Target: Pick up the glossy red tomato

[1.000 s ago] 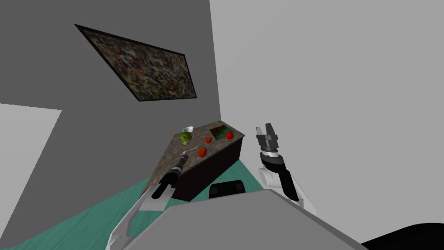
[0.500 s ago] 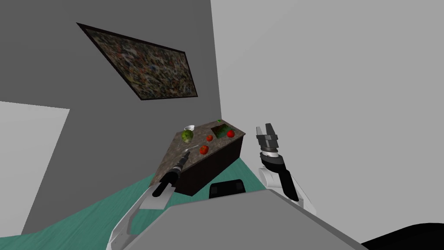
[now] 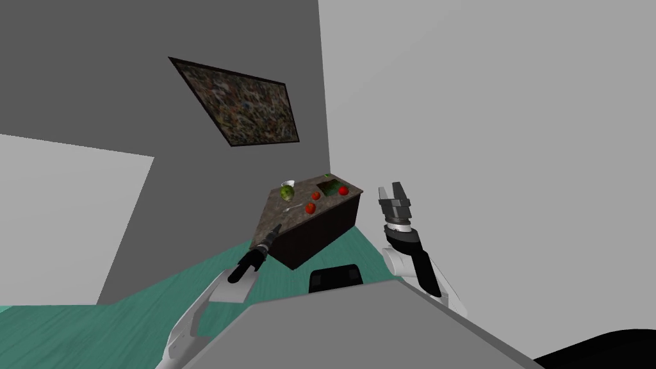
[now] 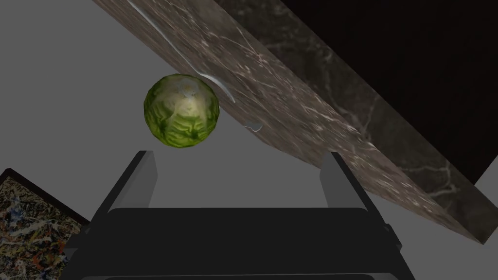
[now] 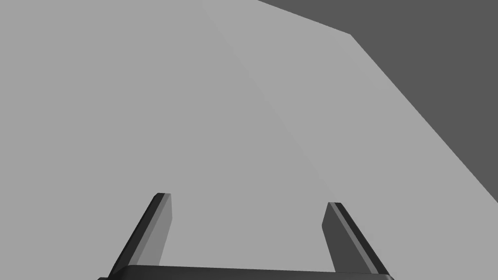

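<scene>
Three red tomatoes lie on a dark marbled table (image 3: 280,223): one nearest me (image 3: 311,207), one behind it (image 3: 316,195), one at the far right (image 3: 343,190) beside a green board (image 3: 327,186). My left gripper (image 3: 277,228) reaches toward the table's near corner, short of the tomatoes. In the left wrist view its fingers (image 4: 146,170) stand open and empty, with a green cabbage (image 4: 181,110) ahead of them and the marbled top (image 4: 292,107) beside it. My right gripper (image 3: 395,188) is raised off the table's right side, open (image 5: 248,204) and empty.
On the table's far left sit the green cabbage (image 3: 287,191) and a small white bowl (image 3: 287,183); a spoon (image 3: 293,206) lies between cabbage and nearest tomato. The table stands in a corner of grey walls, a framed painting (image 3: 246,106) above it. Teal floor (image 3: 128,314) spreads to my left.
My view has swung and pulled back: the table now looks smaller and further right. The left gripper, earlier over the tabletop, is now at its near corner. The right arm holds its pose.
</scene>
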Available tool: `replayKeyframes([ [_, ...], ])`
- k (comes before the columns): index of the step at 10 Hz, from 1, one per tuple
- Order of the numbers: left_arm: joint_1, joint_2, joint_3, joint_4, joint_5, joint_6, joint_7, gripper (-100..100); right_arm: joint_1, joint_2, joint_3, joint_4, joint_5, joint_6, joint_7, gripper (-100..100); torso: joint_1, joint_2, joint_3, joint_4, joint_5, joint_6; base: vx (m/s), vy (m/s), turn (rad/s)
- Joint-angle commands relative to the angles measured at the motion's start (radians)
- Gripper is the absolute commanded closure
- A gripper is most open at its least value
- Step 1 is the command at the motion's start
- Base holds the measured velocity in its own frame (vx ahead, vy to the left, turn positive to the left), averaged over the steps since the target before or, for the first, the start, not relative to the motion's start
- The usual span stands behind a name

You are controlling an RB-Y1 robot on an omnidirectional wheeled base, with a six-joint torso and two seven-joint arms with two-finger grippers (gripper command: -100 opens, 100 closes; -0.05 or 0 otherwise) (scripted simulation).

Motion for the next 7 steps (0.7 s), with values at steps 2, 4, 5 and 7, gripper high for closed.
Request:
replayKeyframes([
  [2,-0.017,0.014,-0.005,-0.007,0.037,0.055,-0.031,-100,0.0,0.0,0.0,0.0,0.0,0.0,0.0,0,-0.003,-0.002,-0.001,0.0,0.0,0.0,-0.191,0.068,0.057],
  [4,-0.026,0.022,-0.007,-0.015,0.059,0.086,-0.048,-100,0.0,0.0,0.0,0.0,0.0,0.0,0.0,0,-0.003,-0.001,-0.001,0.0,-0.001,0.0,-0.203,0.061,0.041],
  [5,-0.044,0.004,0.003,-0.016,0.043,0.054,-0.034,-100,0.0,0.0,0.0,0.0,0.0,0.0,0.0,0,-0.005,-0.002,-0.001,0.0,-0.001,0.0,-0.078,-0.114,0.016],
  [7,-0.045,-0.002,0.006,-0.012,0.033,0.038,-0.027,-100,0.0,0.0,0.0,0.0,0.0,0.0,0.0,0,-0.02,-0.015,-0.009,-0.003,-0.004,0.001,0.075,-0.171,-0.002],
])
